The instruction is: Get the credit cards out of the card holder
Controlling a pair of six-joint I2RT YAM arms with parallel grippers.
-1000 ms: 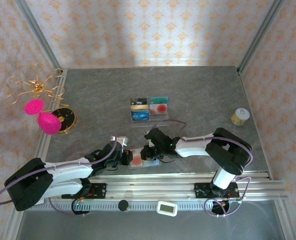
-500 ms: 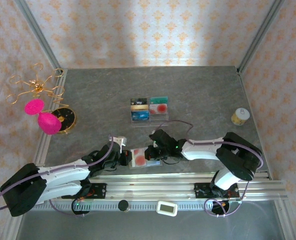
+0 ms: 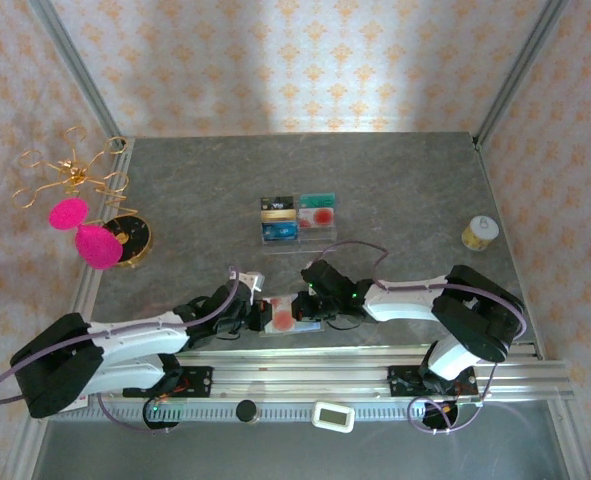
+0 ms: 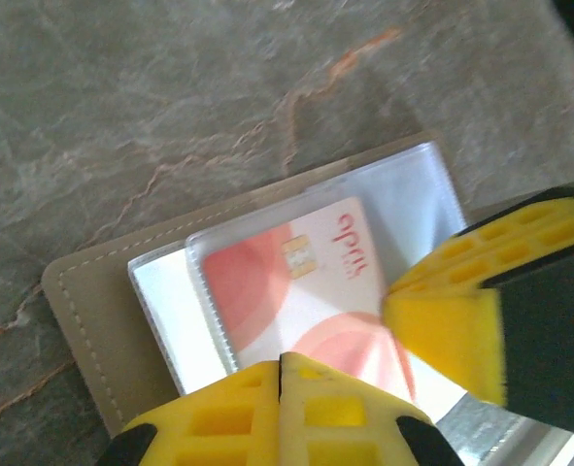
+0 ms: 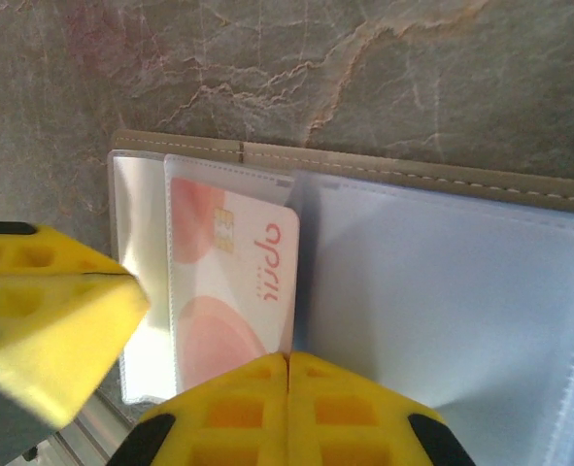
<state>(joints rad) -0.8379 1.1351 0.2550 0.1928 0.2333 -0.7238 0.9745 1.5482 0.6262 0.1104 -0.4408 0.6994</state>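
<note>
**Both tools closed at the open card holder, card in its sleeve**

Arms: both lie low over the near strip of the bench [image 3: 395, 180] and point inward, meeting head-on. The left arm stretches from its base toward the right with its forearm almost level. The right arm is bent at the elbow out on its own side and reaches back toward the left.

Left tool [image 4: 280, 367]: the yellow fingers are pressed together with no gap. The tips sit at the near edge of a pale credit card [image 4: 296, 291] with red blotches. Whether anything is pinched between them cannot be told.

Right tool [image 5: 287, 369]: the fingers are likewise together, their tips at the same card's lower edge. The left tool's finger lies just to its left.

Card holder [image 3: 305, 325]: it lies open and flat between the two tools, clear sleeves facing up and the olive rim [image 5: 413, 180] on the far side. The card sits inside a sleeve.

Beyond the tools: a clear tray [image 3: 297, 220] holding cards stands well apart. A small jar [image 3: 480, 233] is far off to the right tool's side, and a gold wire stand [image 3: 70, 180] is off to the left tool's side.
</note>
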